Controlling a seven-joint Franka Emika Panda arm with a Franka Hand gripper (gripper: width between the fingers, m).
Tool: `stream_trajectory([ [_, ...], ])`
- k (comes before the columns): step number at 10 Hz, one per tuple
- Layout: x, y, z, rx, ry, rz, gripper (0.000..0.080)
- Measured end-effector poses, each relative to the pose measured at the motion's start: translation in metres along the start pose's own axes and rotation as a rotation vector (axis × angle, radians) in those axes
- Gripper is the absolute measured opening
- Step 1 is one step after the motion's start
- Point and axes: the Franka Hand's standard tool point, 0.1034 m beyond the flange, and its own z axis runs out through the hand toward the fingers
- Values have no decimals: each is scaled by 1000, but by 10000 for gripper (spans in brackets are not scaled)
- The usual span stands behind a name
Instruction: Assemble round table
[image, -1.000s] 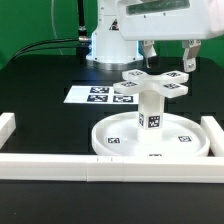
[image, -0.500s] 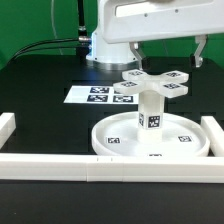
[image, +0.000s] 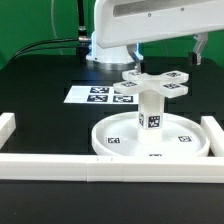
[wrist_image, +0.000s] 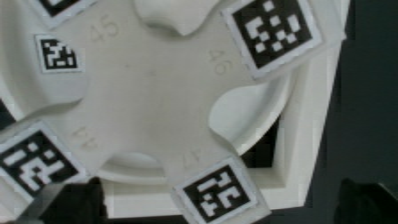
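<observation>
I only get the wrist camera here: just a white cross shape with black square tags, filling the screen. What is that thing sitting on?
Observer: The cross-shaped piece sits on top of a short upright post.
Operator: And the post, is it on the bare table?
Observer: No, it stands in the middle of a large rimmed round disc.
Operator: Is the claw holding any of it?
Observer: No. The gripper hangs open above the cross, clear of it; one finger shows at the exterior view's right.
Operator: Anything else nearby?
Observer: A marker board lies flat behind the disc, and white border rails run along the front.
</observation>
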Motion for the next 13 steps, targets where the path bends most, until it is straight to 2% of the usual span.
stream_trajectory([
  [2,-4,2,1,7,-26,-163,649],
  [3,-4,6,0,-6,-25,-357,649],
  [5,-7,8,3,-6,-54,-644,649],
  [7,-6,6,1,-19,-53,-735,649],
  [10,-8,12,2,-26,-67,-894,649],
  [12,-11,17,3,-33,-91,-1102,649],
  [13,-13,15,5,-39,-114,-1203,649],
])
